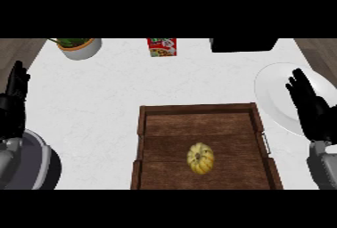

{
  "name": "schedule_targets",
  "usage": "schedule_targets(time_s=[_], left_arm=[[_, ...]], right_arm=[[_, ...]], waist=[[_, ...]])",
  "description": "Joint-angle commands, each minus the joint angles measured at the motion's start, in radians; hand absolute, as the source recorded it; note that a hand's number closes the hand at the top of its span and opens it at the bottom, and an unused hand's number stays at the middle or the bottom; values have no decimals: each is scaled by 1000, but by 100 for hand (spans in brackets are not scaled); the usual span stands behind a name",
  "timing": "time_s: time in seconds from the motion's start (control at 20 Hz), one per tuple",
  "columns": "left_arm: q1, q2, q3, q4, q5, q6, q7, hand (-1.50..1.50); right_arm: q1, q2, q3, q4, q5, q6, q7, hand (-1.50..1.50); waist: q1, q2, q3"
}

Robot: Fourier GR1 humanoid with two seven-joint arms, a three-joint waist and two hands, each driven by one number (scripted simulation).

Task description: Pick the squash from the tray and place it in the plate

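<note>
Well, the counter (pixel 132 84) is a pale, faintly marbled white slab, with strips of brown wood floor showing at its far corners. At the left edge the left hand (pixel 14 95) stands with its black fingers straight and pointing up, holding nothing, its grey forearm below it beside a dark rounded shape I cannot identify. Near the far left corner sits a white pot (pixel 80 48) with green leaves in it, and further along the back edge a small red box (pixel 162 46) with a printed front. Right of that is a black block (pixel 244 44), cut off by the top of the view. The tray (pixel 197 113) lies in the middle towards the near side: dark brown wooden planks with a raised rim and a thin metal handle on its right wall. The squash (pixel 201 159) rests on the tray floor, small, yellow, rounded and ribbed, with darker mottling near its top. Beside the tray on the right is a smooth white plate (pixel 276 89); the right hand (pixel 310 107) hangs over it, fingers spread and straight, empty.
</note>
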Motion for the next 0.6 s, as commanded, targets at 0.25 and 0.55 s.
schedule_targets(time_s=[0.25, 0.55], left_arm=[[70, -163, -148, 16, 51, -56, 163, 0], [98, -191, -150, 5, 85, -39, 238, 0]], right_arm=[[-158, 125, 407, -133, 178, 56, 250, 150], [-160, -164, 574, -229, 729, -20, 233, 150]], waist=[[62, 51, -48], [10, 33, -44]])
